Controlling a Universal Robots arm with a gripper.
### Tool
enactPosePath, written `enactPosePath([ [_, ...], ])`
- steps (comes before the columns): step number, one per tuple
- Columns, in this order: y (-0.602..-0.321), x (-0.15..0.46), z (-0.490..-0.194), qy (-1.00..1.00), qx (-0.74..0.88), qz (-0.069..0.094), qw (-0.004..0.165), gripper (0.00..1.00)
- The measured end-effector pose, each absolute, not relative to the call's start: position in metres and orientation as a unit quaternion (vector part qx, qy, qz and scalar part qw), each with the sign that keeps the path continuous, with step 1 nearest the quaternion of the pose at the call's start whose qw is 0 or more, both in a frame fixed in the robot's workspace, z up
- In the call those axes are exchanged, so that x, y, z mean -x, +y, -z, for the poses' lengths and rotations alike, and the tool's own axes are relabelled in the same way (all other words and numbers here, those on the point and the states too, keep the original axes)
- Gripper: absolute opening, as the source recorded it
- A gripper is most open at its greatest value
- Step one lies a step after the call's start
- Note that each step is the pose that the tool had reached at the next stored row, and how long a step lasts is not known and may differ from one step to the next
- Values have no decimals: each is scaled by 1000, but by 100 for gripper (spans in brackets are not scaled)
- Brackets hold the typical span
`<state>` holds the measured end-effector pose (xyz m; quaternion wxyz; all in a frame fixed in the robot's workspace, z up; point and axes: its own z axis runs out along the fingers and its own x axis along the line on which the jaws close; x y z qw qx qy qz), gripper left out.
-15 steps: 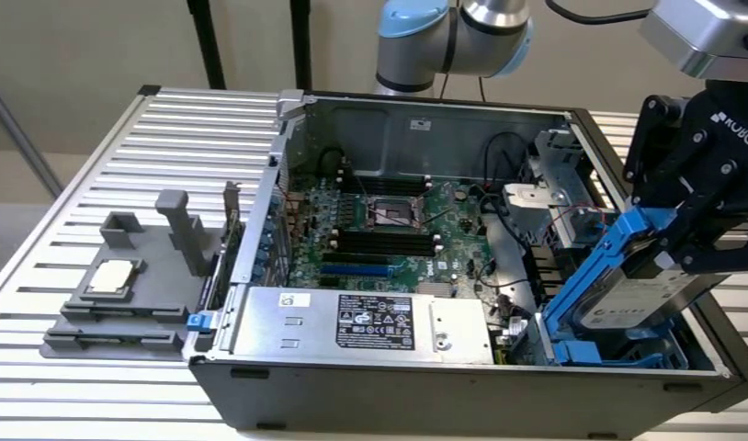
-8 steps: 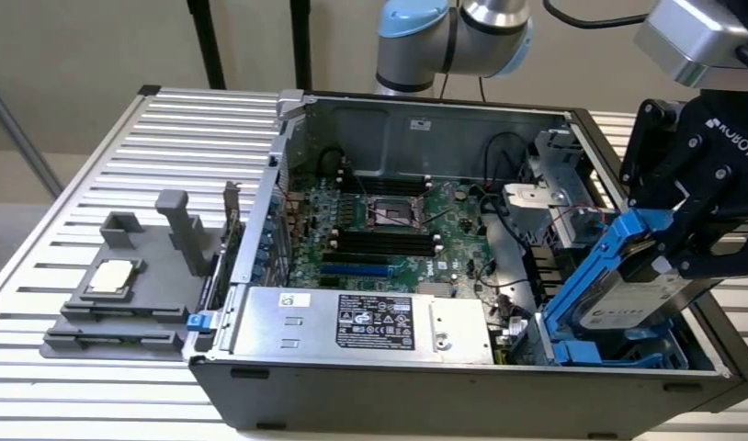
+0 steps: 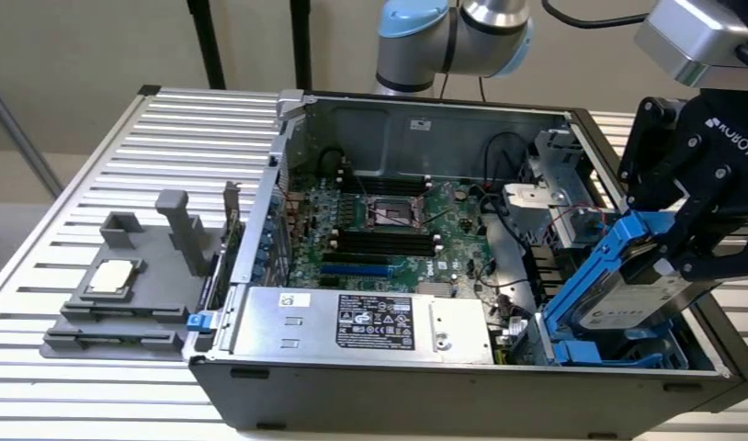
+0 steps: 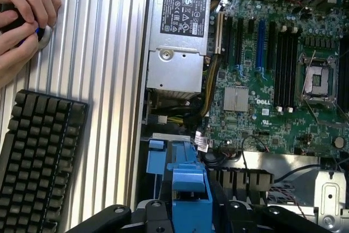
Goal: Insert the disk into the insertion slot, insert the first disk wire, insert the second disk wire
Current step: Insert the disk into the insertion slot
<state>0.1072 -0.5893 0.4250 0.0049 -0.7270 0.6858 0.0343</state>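
Work on the first step looks part done: the disk (image 3: pixel 628 299) has its low end down in the insertion slot (image 3: pixel 619 356), but it is not lying flat inside yet. The slot sits just beside the big silver box (image 3: pixel 349 322) with the black label, on the exterior view's right of that box, in a corner of the open computer case (image 3: pixel 472 393). The case rests on the ribbed desk (image 3: pixel 105 395). The disk is tilted. Its long side runs from the slot up and away from the silver box, so its top end is higher than the box, at the gripper (image 3: pixel 674 248). The gripper sits around that top end, by the blue frame, but I cannot tell if it is squeezing or loose. The flat side with the white label shows in the exterior view. No wire looks plugged into the disk, so I think both wire steps are left to do.
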Motion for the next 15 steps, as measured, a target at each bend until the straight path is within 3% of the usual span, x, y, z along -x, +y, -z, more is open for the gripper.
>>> enactPosePath([
  [4,-589,-107,-425,686,727,-34,5,38],
  [5,-589,-107,-425,686,727,-34,5,32],
  [15,-589,-107,-430,686,727,-34,5,32],
])
